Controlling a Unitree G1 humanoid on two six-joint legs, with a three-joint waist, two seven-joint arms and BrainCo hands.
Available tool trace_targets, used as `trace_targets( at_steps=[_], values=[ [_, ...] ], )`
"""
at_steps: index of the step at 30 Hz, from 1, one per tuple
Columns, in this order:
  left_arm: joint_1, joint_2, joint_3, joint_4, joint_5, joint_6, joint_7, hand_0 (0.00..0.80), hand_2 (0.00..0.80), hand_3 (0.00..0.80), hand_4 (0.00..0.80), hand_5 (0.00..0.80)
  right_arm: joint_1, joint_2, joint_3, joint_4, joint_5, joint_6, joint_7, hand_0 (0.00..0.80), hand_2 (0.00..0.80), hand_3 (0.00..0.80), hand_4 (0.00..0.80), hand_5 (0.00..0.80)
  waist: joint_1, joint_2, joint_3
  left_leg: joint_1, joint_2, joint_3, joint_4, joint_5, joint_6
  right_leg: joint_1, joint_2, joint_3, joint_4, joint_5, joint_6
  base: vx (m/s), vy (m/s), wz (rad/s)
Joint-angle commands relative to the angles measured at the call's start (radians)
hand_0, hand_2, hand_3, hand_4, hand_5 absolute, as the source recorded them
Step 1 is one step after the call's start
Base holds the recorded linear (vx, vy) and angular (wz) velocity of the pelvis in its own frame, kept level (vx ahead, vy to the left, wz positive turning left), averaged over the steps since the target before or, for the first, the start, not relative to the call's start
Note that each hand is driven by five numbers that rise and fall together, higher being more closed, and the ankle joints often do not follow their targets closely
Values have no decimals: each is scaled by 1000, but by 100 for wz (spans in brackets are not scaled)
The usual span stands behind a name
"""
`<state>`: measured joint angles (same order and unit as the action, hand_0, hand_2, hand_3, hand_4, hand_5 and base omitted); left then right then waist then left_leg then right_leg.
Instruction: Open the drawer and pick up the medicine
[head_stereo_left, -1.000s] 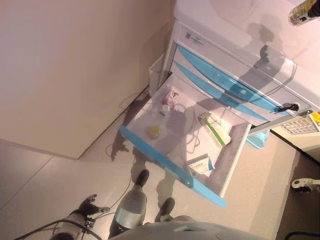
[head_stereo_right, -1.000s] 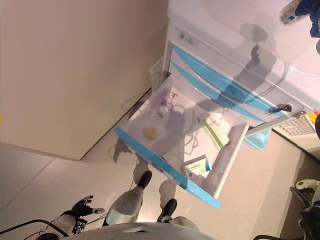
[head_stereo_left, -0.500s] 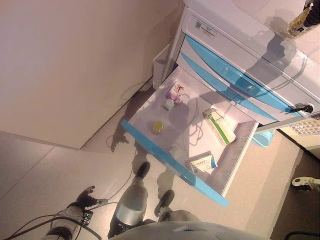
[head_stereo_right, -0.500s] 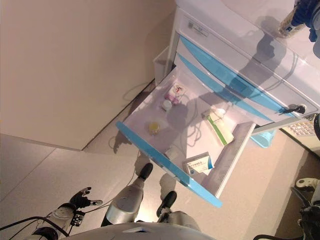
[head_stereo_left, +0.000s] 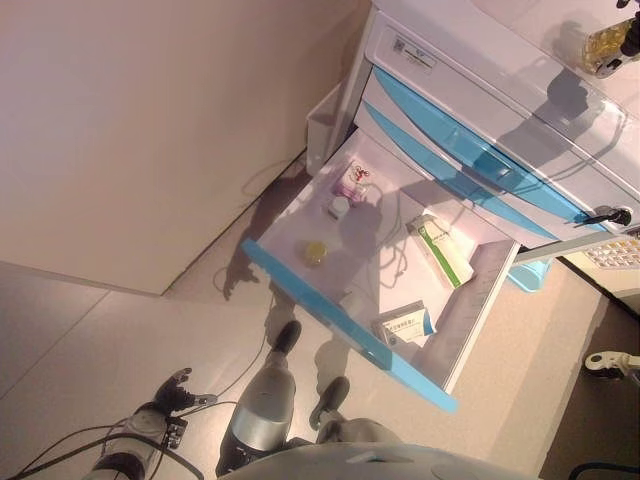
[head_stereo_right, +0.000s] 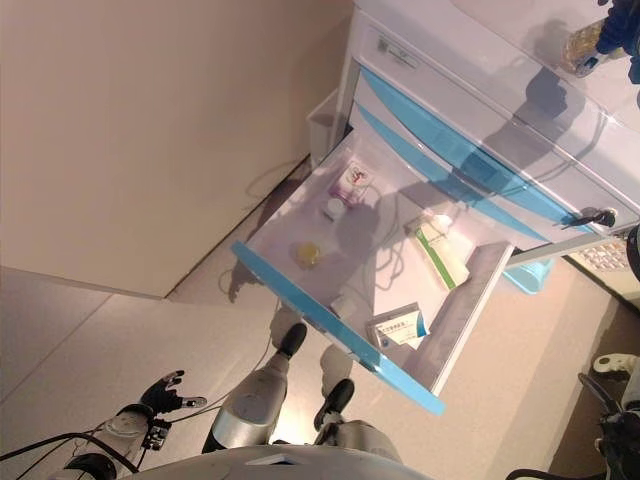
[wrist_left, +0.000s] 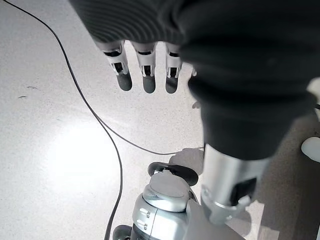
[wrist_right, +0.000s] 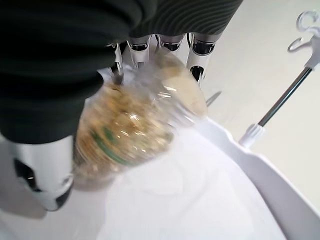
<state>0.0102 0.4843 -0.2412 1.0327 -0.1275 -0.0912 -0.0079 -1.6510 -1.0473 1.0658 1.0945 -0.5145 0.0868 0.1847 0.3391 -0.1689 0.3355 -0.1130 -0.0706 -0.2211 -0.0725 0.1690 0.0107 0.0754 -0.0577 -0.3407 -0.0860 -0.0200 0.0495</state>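
Right hand (wrist_right: 150, 55), fingers opening to let go of a clear plastic container of yellowish contents, is above the white top of the cabinet (head_stereo_left: 480, 60), at the upper right of the head views, where the container (head_stereo_left: 610, 42) shows against that top. Left hand (head_stereo_left: 176, 390) hangs low over the floor (head_stereo_left: 80, 350) at the lower left, its fingers (wrist_left: 145, 75) straight and holding nothing.

Below the cabinet top, the lowest blue-fronted drawer (head_stereo_left: 345, 335) stands pulled out. Inside it lie a pink-and-white box (head_stereo_left: 352, 180) near the back left, a small white bottle (head_stereo_left: 338, 207) just beside it, a small yellow jar (head_stereo_left: 315, 252) nearer the front, a long green-and-white box (head_stereo_left: 440, 250) toward the right side, and a blue-and-white box (head_stereo_left: 402, 325) in the front right corner. Two blue drawers (head_stereo_left: 470, 160) above are closed.
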Motion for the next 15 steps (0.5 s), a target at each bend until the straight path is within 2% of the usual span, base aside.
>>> trace_targets(
  at_steps=[1,10,15],
  values=[
    [67,44,-14,-24,-24,-16,0,0,0,0,0,0,-54,-43,34,-16,-37,13,-153,0,0,0,0,0,8,11,-8,34,-15,8,3,-142,11,-99,-13,9,132,14,43,0,0,0],
    [63,38,-25,-21,-32,-9,3,0,0,0,0,0,-16,-65,-7,-95,-36,29,-341,0,0,0,0,0,-1,18,-16,39,-18,8,4,-147,14,-96,-15,13,131,15,50,0,0,0],
    [64,38,-22,-10,-25,-11,-1,0,0,0,0,0,10,-74,-35,-132,2,-7,-390,0,0,0,0,0,-6,21,-24,45,-18,8,4,-152,14,-93,-15,16,128,14,52,0,0,0]
  ],
)
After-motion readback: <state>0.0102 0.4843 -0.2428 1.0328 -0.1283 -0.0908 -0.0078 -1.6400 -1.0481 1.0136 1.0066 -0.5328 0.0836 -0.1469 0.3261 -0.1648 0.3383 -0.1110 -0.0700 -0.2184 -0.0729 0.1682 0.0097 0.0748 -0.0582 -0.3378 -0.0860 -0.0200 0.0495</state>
